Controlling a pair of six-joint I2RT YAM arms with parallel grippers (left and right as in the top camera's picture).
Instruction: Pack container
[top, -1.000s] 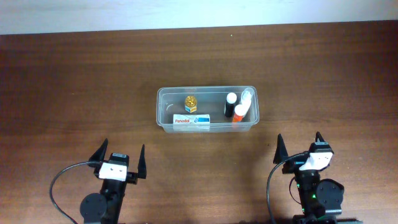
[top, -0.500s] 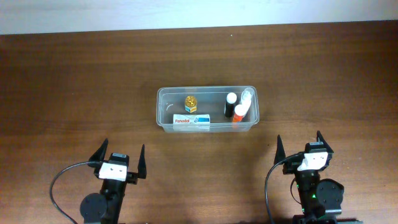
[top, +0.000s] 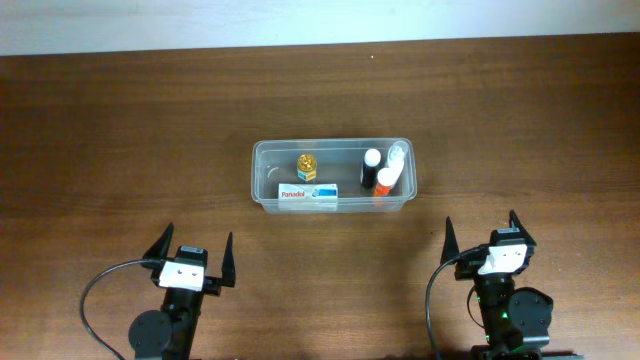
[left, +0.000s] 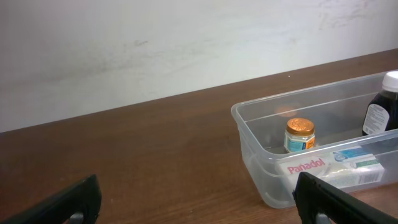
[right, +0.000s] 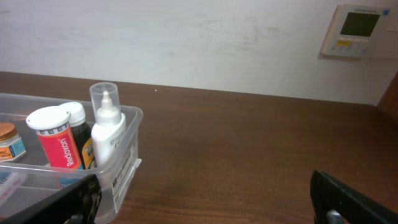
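Appears all but done. Found inside the container (top: 266, 176), at centre of tabletop (top: 120, 120): Panadol box (top: 307, 193), gold-lidded jar (top: 307, 166), dark bottle (top: 371, 169), red bottle (top: 385, 183), dropper bottle (top: 398, 154). Spotted nothing loose outside. Parked at seven and five o'clock: left end effector (top: 199, 234), right end effector (top: 481, 220), fingers apart, gripping nothing.

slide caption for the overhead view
Container with Panadol box, jar, three bottles; left gripper and right gripper open

Clear container (top: 331, 201) on brown table (top: 120, 140)
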